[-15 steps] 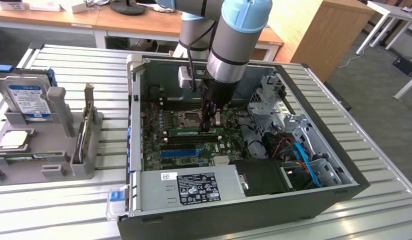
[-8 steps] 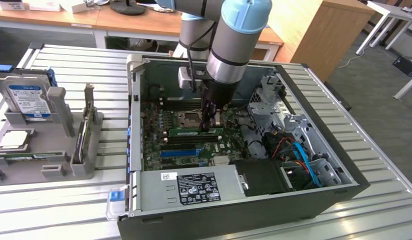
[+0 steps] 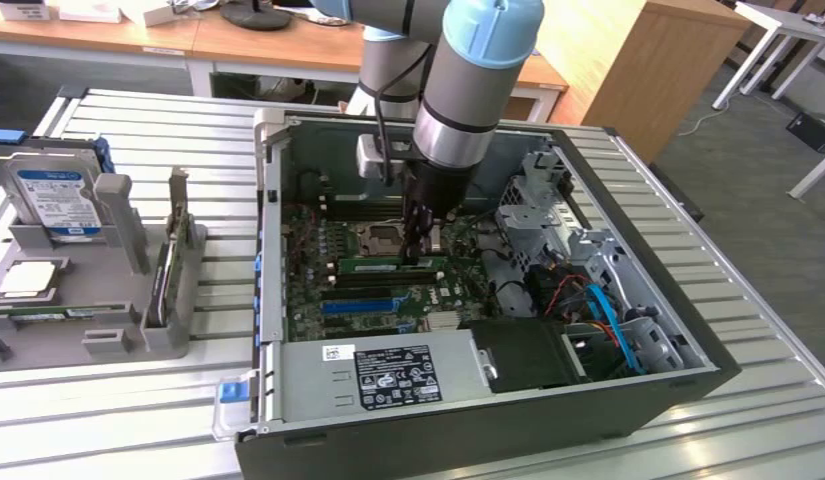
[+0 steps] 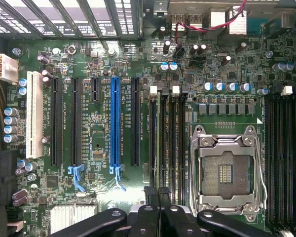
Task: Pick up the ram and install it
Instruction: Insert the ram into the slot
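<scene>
Reaching straight down into the open computer case [image 3: 452,435], my gripper [image 3: 420,252] [image 4: 158,193] has its fingers [image 4: 150,195] clenched almost together, pinching the ram [image 3: 379,267] by its top edge. In the exterior view the ram stands on edge among the black memory slots of the motherboard [image 3: 312,290]. It is a thin green stick with a white label on its face, and my grip is at its three o'clock end. I cannot tell whether it is pressed fully home in its slot.

The empty CPU socket [image 3: 385,238] [image 4: 226,170] lies just beside the ram at twelve o'clock. The long blue slot [image 3: 365,303] [image 4: 115,123] lies near it at six o'clock, with a black slot between the two. From my wrist camera, my two dark fingertips sit close side by side over the memory slots that run between that blue slot and the socket.

At six o'clock inside the case, a grey power supply [image 3: 385,372] carries a black-and-white label. Toward four o'clock, blue cables [image 3: 603,315] run beside the metal drive bay.

Outside the case at nine o'clock, a grey holder [image 3: 132,320] rests on the slatted metal table [image 3: 105,430]. A hard drive [image 3: 52,200] with a blue-and-white label stands upright in it. Wooden desks [image 3: 252,45] stand beyond the table at twelve o'clock.
</scene>
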Controlling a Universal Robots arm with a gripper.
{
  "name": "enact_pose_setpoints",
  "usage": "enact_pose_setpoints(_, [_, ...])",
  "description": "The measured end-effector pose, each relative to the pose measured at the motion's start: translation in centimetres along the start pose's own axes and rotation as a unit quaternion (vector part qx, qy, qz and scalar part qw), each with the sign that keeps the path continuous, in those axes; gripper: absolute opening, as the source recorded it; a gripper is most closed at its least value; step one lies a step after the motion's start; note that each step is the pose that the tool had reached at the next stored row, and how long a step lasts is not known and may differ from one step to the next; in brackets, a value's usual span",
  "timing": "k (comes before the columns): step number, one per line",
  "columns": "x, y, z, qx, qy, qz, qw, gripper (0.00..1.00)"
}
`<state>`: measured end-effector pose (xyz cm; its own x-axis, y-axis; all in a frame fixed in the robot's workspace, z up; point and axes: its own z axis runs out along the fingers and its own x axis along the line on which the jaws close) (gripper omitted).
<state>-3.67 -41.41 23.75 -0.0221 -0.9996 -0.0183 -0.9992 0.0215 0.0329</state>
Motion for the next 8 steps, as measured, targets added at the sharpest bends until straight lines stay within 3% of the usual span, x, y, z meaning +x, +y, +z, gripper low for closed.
enact_pose_setpoints(8, [0.14, 0.0, 0.0, 0.0, 0.0, 0.0, 1.0, 0.12])
